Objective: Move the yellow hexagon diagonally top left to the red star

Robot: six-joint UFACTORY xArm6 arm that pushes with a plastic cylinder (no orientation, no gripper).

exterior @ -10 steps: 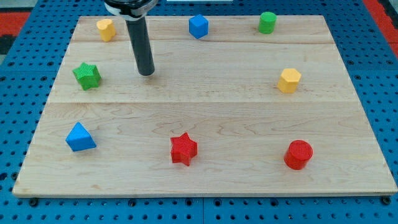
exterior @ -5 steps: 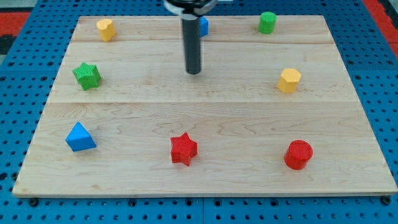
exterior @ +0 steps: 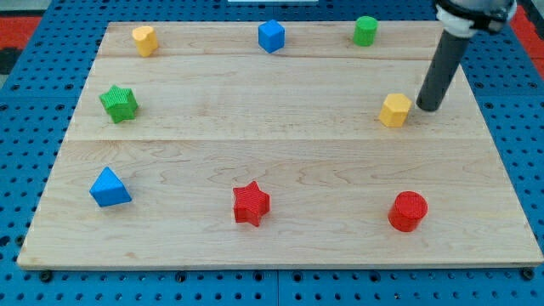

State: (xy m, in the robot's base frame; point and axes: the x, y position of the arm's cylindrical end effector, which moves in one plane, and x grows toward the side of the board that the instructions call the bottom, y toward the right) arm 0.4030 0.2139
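Observation:
The yellow hexagon [exterior: 395, 110] lies at the view's right, on the middle of the wooden board [exterior: 280, 149]. The red star [exterior: 251, 203] lies near the view's bottom, centre-left. My tip [exterior: 427, 108] stands just to the right of the yellow hexagon, a small gap apart, with the rod leaning up to the view's top right.
A second yellow block [exterior: 144, 39] sits at the top left, a blue cube [exterior: 271, 36] at the top centre, a green cylinder [exterior: 365, 31] at the top right. A green star [exterior: 119, 103] lies at the left, a blue triangle [exterior: 110, 188] at the bottom left, a red cylinder [exterior: 408, 211] at the bottom right.
My tip has swept rightward across the board's upper half, from near the green star to just right of the yellow hexagon. No block has moved.

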